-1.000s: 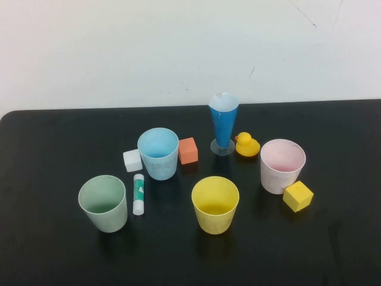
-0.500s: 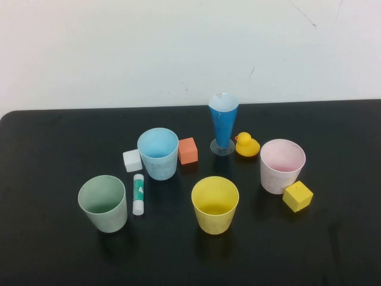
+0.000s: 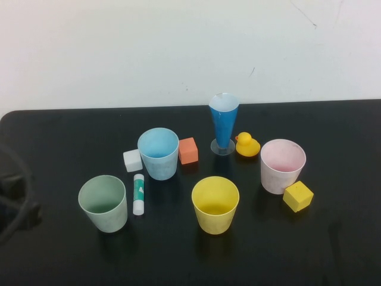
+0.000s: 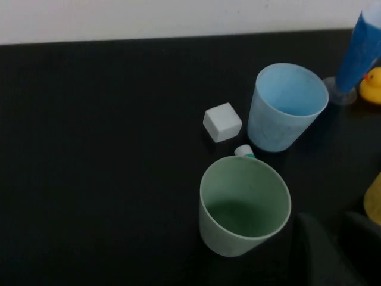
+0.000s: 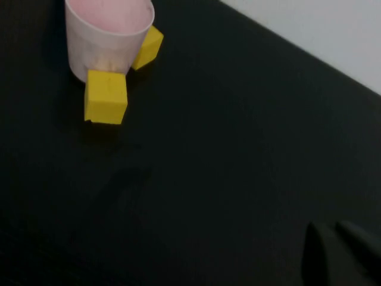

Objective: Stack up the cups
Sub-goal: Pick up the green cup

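At the bench's left edge in the high view, the left gripper (image 4: 338, 226) hangs beside the pale green tapered plastic tumbler (image 3: 103, 202); whether it is spread or closed cannot be told. A white-and-green glue stick (image 3: 139, 194) lies just beside this cup, and a small white cube (image 3: 132, 160) sits next to the light blue plastic tumbler (image 3: 158, 153) behind it. The yellow plastic tumbler (image 3: 215, 204) stands mid-bench at the front, and the pale pink plastic tumbler (image 3: 282, 165) is to the right with a yellow cube (image 3: 297, 196) just beside it. The right gripper (image 5: 334, 229) is on the right, well apart from the pink cup, its jaws pressed together on nothing.

Likely hazards: a grasp on the green cup could knock the glue stick, and a grip that is too firm or off-centre could squash or tip the light wall.

All four cups stand separate and unstacked on the black bench (image 3: 59, 131). Each has its long axis vertical, mouth up and narrow base down.
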Robot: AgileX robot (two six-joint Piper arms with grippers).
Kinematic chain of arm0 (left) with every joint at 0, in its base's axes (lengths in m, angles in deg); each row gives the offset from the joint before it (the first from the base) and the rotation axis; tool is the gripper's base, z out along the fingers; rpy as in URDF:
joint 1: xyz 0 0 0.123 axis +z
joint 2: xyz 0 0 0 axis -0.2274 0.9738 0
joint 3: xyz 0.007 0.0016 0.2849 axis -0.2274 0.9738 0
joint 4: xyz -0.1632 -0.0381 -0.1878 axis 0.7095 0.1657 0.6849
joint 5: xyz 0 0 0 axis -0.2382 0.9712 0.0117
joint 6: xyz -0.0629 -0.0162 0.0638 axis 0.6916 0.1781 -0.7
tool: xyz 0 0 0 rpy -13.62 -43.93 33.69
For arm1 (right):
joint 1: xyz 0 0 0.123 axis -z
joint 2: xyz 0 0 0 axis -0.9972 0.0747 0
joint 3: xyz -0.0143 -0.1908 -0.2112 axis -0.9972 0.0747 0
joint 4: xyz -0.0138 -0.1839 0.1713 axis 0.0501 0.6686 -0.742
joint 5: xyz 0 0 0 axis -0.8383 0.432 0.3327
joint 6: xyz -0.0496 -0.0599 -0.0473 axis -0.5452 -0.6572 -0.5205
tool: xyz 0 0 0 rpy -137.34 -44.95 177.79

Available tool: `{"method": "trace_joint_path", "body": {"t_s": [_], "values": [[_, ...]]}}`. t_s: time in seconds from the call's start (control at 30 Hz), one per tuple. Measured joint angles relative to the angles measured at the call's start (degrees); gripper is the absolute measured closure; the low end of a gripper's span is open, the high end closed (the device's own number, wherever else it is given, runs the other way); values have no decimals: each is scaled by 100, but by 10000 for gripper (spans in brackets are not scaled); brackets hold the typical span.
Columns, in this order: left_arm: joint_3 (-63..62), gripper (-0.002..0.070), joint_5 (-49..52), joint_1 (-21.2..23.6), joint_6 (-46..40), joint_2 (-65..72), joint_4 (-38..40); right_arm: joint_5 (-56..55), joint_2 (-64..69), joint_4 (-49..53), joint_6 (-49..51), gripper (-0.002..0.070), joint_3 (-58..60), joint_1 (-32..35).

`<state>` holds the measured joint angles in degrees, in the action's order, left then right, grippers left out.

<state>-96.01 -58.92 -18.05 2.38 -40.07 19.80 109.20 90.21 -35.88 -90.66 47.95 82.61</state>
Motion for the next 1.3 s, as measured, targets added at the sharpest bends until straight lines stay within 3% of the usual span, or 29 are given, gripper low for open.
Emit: {"method": "trace_joint_path", "body": {"t_s": [0.2,0.3,0.8,0.87,0.93,1.1,1.3], "values": [[-509,291,0,0,-325,1109,76,-166,101,0,-23,666,0,0],[-709,212,0,0,-379,1709,76,-206,101,0,-23,666,0,0],[-1258,178,-238,0,-392,4575,126,-224,114,0,-27,666,47,0],[-1374,193,-250,0,-524,4833,139,-224,114,0,-27,666,47,0],[-1488,258,-261,0,-689,5014,151,-224,114,0,-27,666,47,0],[-1827,587,-85,0,-826,5206,207,-224,114,0,-27,666,47,0],[-2728,660,824,11,-837,5206,225,-224,114,0,-27,666,49,0]]}}
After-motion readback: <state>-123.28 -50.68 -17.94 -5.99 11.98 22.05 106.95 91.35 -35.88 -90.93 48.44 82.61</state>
